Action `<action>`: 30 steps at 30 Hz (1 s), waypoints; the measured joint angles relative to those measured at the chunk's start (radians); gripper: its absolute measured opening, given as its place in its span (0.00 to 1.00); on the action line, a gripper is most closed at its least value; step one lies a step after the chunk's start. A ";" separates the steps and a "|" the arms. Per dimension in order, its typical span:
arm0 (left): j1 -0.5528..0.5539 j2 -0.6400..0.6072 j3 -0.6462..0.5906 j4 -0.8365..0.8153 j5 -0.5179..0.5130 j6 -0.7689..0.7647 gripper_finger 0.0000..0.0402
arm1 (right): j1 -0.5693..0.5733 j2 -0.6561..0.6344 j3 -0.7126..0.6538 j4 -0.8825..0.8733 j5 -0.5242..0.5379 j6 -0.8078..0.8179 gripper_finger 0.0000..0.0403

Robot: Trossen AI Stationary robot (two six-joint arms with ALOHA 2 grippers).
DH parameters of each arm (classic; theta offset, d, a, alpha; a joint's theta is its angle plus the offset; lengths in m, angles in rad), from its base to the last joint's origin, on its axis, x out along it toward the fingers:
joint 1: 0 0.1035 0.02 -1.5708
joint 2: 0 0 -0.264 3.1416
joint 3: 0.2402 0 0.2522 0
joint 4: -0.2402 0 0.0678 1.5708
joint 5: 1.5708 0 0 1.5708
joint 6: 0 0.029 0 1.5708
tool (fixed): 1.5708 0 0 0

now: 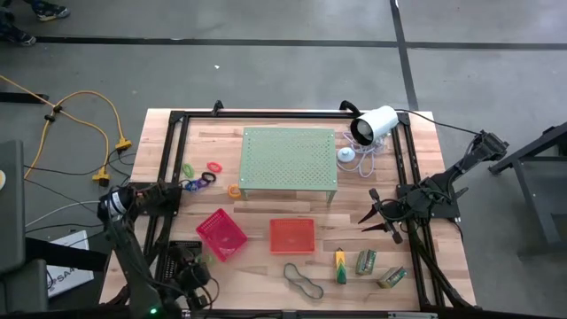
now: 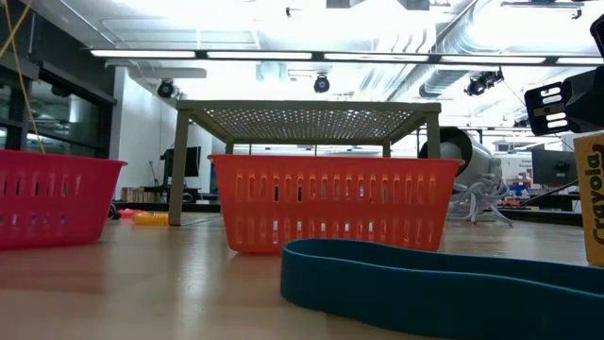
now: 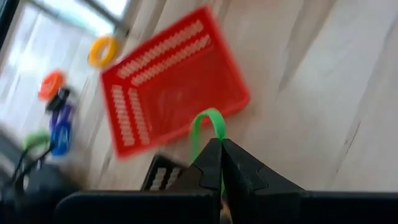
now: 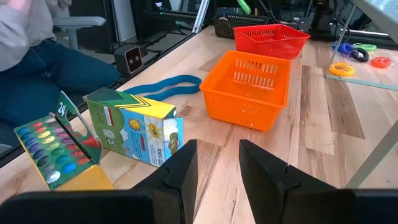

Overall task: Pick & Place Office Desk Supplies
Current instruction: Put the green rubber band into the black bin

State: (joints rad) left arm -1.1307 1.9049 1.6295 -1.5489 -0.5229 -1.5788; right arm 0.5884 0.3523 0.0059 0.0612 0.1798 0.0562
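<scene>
My left gripper (image 3: 219, 144) hovers near the table's near-left corner, between the black tray (image 1: 182, 257) and the pink tray (image 1: 221, 235), shut on a green rubber-band loop (image 3: 202, 121). My right gripper (image 1: 376, 217) is open above the table's right side, touching nothing. In front of it lie two green-labelled crayon packs (image 4: 134, 127), a blue rubber band (image 4: 165, 86) and the orange tray (image 4: 249, 87). The yellow-green crayon box stands upright near the near edge. Several coloured rings (image 1: 208, 173) lie left of the pale green stand (image 1: 288, 159). My left gripper pinches the green rubber-band loop at its lower end (image 3: 214, 138) between the two fingertips. The fingers slant downward from above. The loop's free arc (image 3: 208, 114) stands out beyond the tips, lifted clear of the table, next to the pink tray's edge.
A white camera (image 1: 374, 124) with coiled cable sits at the far right of the table. A black frame rail (image 1: 407, 177) runs along the right side. Bare wood shows between the orange tray (image 1: 292, 235) and my right gripper. A seated person (image 4: 37, 56) is beyond the near edge.
</scene>
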 joint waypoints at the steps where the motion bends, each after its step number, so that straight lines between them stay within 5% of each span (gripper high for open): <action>1: -0.007 0.000 0.000 -0.010 0.017 -0.025 0.00 | 0.000 0.000 0.000 0.000 0.000 0.000 0.26; 16: -0.095 0.004 -0.041 0.006 0.207 -0.292 0.00 | 0.000 0.000 0.000 0.000 0.000 0.000 0.26; 30: -0.119 0.006 -0.171 0.121 0.269 -0.334 0.00 | 0.000 0.000 0.000 0.000 0.000 0.000 0.26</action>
State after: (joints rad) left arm -1.2500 1.9110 1.4582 -1.4274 -0.2535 -1.9125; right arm 0.5888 0.3523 0.0057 0.0612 0.1799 0.0561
